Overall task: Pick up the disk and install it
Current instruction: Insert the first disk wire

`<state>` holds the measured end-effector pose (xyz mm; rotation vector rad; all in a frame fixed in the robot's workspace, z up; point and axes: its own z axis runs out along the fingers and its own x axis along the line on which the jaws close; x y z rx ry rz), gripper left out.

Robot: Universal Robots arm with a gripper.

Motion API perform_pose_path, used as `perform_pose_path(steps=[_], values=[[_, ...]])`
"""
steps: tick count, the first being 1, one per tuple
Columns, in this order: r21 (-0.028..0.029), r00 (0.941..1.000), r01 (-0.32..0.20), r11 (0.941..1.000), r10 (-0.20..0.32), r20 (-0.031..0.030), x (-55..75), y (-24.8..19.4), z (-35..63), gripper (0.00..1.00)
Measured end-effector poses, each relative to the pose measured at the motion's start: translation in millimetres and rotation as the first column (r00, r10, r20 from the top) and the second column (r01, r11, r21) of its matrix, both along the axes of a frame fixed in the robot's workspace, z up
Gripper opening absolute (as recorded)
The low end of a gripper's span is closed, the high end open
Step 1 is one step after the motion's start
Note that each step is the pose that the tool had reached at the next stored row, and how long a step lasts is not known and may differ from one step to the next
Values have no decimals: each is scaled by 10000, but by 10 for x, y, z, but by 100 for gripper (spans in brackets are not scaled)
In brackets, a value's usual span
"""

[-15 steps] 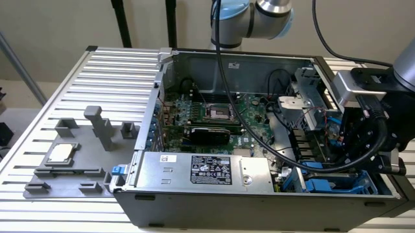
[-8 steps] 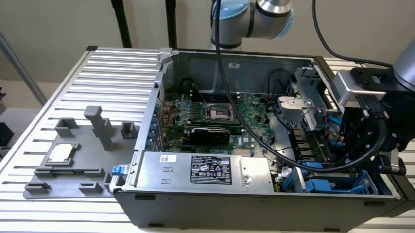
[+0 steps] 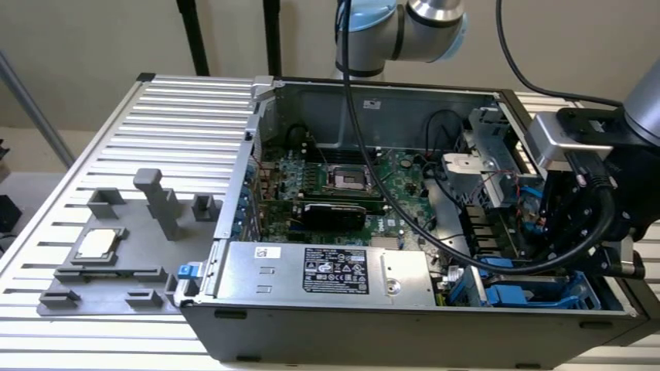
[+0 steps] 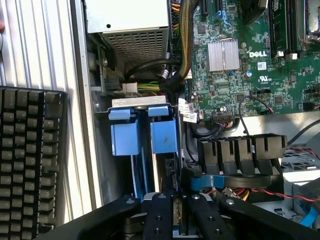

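Note:
The disk [image 4: 163,136] stands edge-on in the drive bay at the front corner of the open computer case [image 3: 341,325]. Its bright blue rails and two blue tabs face the wrist camera, and the metal body is mostly hidden below them. My gripper [image 4: 180,215] is right over the disk's near end. The black fingers [image 4: 157,217] are drawn close together, with a thin edge of the disk pinched between them. In the exterior view my gripper [image 3: 577,232] reaches down into the case at that view's right, above blue plastic [image 3: 521,296] in the bay.
The green motherboard [image 4: 240,55], black cable connectors [image 4: 240,152] and a bundle of wires crowd the space beside the bay. A large silver labelled box [image 3: 330,272] lies along the case front. A small square chip [image 3: 96,243] rests on a grey fixture. A black keyboard [image 4: 27,160] lies outside the case.

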<state>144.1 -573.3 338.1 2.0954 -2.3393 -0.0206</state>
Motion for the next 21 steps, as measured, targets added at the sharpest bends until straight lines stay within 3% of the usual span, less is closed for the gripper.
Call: perform_pose_path(steps=[12,21], values=[[-19,10000,0,10000,0,0,33,3,-7,17],[-66,10000,0,10000,0,0,15,4,-35,17]])
